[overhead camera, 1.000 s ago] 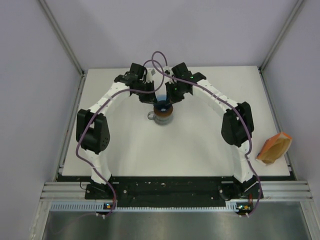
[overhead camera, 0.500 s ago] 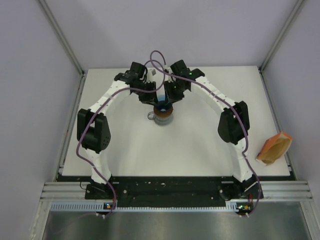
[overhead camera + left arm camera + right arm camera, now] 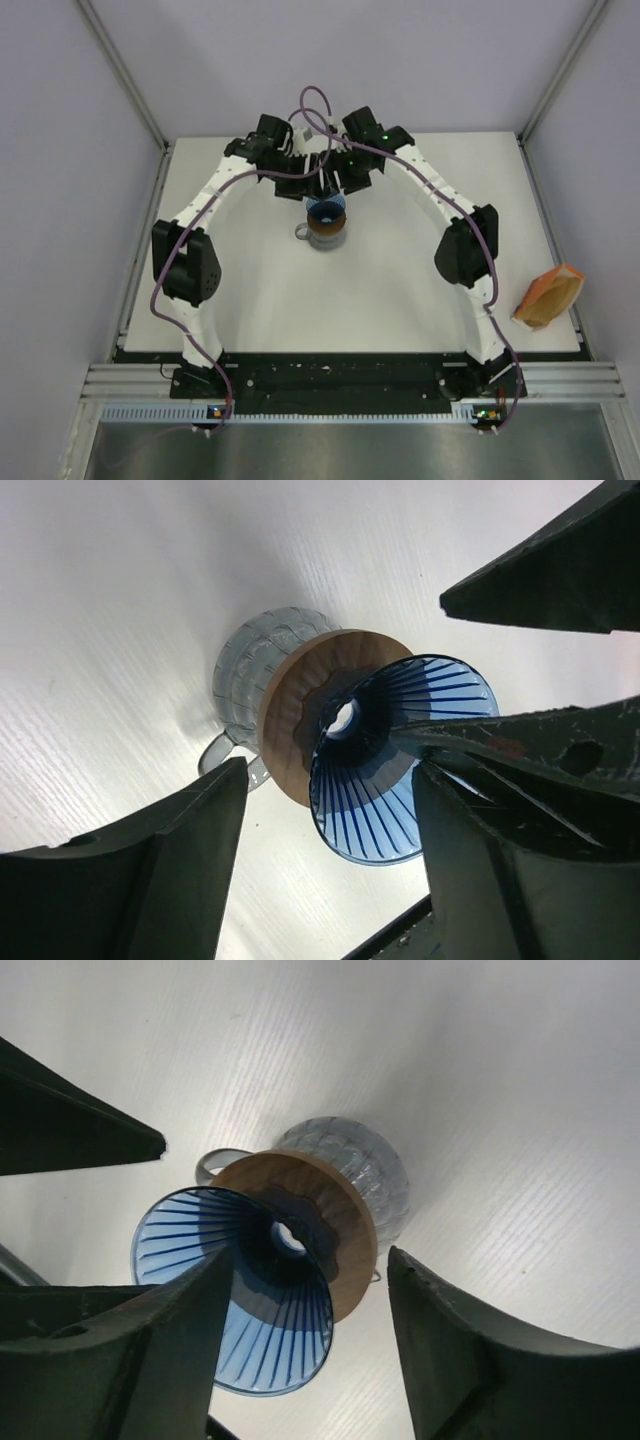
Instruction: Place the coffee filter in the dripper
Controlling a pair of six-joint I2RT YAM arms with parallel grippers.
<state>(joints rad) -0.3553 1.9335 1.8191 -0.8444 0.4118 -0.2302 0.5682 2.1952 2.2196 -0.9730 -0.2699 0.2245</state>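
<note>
The dripper [image 3: 365,805] is seated on a wood-collared mug [image 3: 245,675] near the middle of the counter [image 3: 400,290], with its ribbed walls and centre hole seen uncovered. The left fingers [image 3: 160,880] and right fingers [image 3: 150,1360] are held apart close over it, with nothing clamped. An orange pack [image 3: 548,297] is laid at the counter's right edge.

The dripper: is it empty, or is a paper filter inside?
Empty: the dripper shows bare blue ribs down to its open centre hole, no paper.
</note>
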